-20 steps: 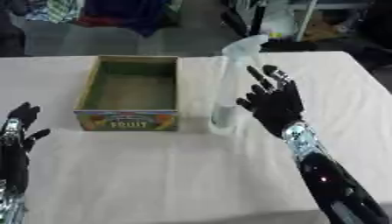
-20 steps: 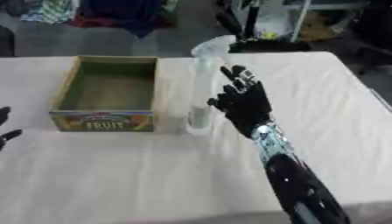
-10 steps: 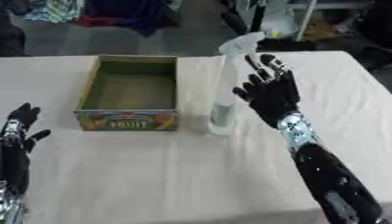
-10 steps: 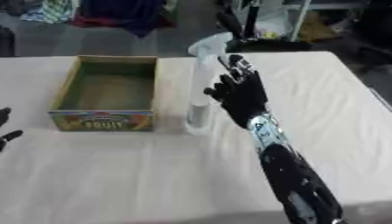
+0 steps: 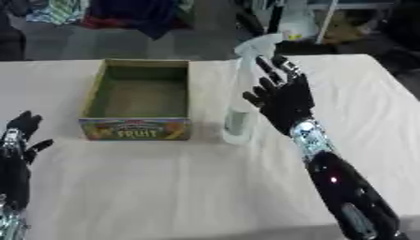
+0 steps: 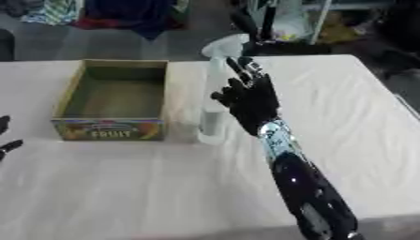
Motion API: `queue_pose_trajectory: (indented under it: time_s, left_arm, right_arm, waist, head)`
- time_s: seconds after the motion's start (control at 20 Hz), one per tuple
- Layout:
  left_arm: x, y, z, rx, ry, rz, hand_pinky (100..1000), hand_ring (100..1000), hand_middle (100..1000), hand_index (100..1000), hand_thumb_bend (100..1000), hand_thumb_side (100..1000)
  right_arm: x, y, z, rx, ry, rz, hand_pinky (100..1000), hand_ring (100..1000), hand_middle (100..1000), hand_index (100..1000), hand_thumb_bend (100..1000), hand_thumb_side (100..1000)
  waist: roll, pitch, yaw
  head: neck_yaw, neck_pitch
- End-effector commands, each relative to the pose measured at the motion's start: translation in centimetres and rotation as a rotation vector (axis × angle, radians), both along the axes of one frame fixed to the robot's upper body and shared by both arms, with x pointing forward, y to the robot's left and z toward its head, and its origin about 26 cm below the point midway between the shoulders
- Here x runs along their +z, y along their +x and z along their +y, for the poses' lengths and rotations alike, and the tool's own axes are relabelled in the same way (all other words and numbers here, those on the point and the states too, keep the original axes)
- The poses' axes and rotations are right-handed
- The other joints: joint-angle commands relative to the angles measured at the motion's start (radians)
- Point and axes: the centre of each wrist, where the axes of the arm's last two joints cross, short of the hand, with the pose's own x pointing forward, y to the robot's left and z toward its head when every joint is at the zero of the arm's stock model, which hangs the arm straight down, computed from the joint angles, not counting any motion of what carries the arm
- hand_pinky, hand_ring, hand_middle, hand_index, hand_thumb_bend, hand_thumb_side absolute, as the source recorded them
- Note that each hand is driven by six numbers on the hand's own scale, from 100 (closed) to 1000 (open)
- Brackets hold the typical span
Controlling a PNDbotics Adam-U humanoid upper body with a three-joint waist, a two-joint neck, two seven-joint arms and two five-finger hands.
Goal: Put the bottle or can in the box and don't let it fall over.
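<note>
The robot's right arm runs up from the lower right corner across the white-clothed table (image 5: 164, 187), its forearm black with a silver band near the wrist, and ends in the black right hand (image 5: 283, 96) held upright with the palm turned toward the left. Its fingers are partly curled, clasping nothing; they stand just beside the clear plastic spray bottle with a white trigger head (image 5: 243, 98), and whether a fingertip touches it cannot be told. The bottle stands upright on the cloth, outside and just to the right of the open cardboard box with the colourful "FRUIT" label on its front wall (image 5: 135, 129). The box's inside shows only its bare brown floor. The black left hand (image 5: 18, 150) rests at the lower left edge, fingers up and relaxed, well apart from box and bottle.
</note>
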Motion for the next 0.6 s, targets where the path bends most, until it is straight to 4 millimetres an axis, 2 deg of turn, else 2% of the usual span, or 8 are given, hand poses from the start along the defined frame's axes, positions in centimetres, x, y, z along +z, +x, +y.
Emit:
queue_pose_trajectory:
  time_s: [0.05,0.35,0.6]
  left_arm:
    - [0.7,0.1,0.0,-0.01,0.008,-0.024,812,1000,864,962,100,990]
    - [0.7,0.1,0.0,-0.01,0.009,-0.024,813,1000,864,962,100,990]
    - [0.7,0.1,0.0,-0.011,0.009,-0.023,813,1000,864,962,100,990]
  right_arm:
    - [0.6,0.2,0.3,0.011,0.006,-0.012,451,159,128,1000,100,484]
    - [-0.4,0.0,0.8,0.005,0.018,0.025,435,157,115,1000,100,480]
    - [0.1,0.0,1.5,0.017,0.046,0.017,429,156,114,1000,100,470]
  waist:
    - [0.004,-0.008,-0.001]
    - [0.005,-0.008,-0.003]
    - [0.005,-0.01,-0.004]
  head:
    - [-0.001,0.003]
    - [0.0,0.005]
    - [-0.003,0.006]
